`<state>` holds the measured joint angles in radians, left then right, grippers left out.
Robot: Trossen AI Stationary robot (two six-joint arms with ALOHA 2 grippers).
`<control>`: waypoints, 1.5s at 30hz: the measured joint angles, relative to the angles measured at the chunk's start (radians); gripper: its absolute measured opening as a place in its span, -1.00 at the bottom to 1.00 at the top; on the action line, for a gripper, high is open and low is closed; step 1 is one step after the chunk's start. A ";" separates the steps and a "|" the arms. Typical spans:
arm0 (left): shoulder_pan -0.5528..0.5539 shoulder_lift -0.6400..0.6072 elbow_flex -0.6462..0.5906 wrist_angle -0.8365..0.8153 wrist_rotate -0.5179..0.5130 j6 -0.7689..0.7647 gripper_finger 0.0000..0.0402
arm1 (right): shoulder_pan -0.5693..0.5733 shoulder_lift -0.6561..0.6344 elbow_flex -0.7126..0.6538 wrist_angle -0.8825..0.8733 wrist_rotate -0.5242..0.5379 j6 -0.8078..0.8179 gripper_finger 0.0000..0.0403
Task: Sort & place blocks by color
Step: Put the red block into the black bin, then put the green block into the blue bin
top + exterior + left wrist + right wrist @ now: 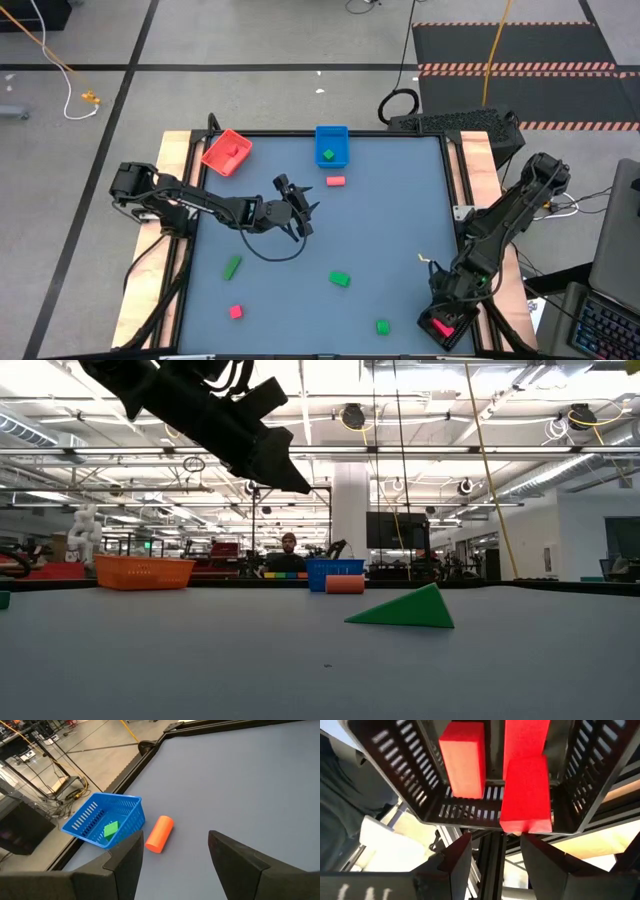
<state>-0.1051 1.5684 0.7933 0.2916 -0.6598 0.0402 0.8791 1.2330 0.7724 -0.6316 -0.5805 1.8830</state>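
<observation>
My left gripper (298, 206) hovers open over the middle of the table, pointing toward the right edge. In the left wrist view its fingers (122, 865) stand apart, short of an orange-red cylinder block (160, 834) lying on the table beside the blue tray (100, 820). That tray holds a green block (111, 828). My right gripper (495, 860) is open above the black tray (420, 795) at the near right corner, which holds two red blocks (465, 760). More green blocks (232, 266) (340, 279) (382, 326) and a pink one (236, 312) lie loose on the near half.
A red tray (227, 152) sits at the far left corner, next to the blue tray (332, 145) at the far edge. In the low view a green wedge (400, 608) lies close to the camera. A person (288, 550) shows far behind the table. Bare table lies at centre right.
</observation>
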 joint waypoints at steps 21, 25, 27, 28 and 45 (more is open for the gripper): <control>0.000 0.000 0.000 -0.002 0.000 -0.006 0.11 | 0.000 -0.063 -0.128 0.282 -0.023 0.059 -0.19; 0.000 0.000 0.000 -0.002 0.007 -0.010 0.11 | 0.000 -0.127 -0.128 0.306 0.089 0.041 -0.19; 0.000 0.000 0.000 -0.002 0.026 -0.009 0.11 | 0.000 -0.155 -0.128 0.305 0.160 0.013 -0.19; 0.000 0.000 0.000 -0.002 0.036 -0.007 0.11 | 0.000 -0.165 -0.128 0.304 0.196 -0.009 -0.19; -0.005 0.000 0.000 0.027 0.420 -0.088 0.11 | -0.167 -0.186 -0.128 0.301 0.921 -0.818 -0.19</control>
<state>-0.1097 1.5688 0.7933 0.3191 -0.2402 -0.0475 0.7125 1.0473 0.6441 -0.3305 0.3400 1.0647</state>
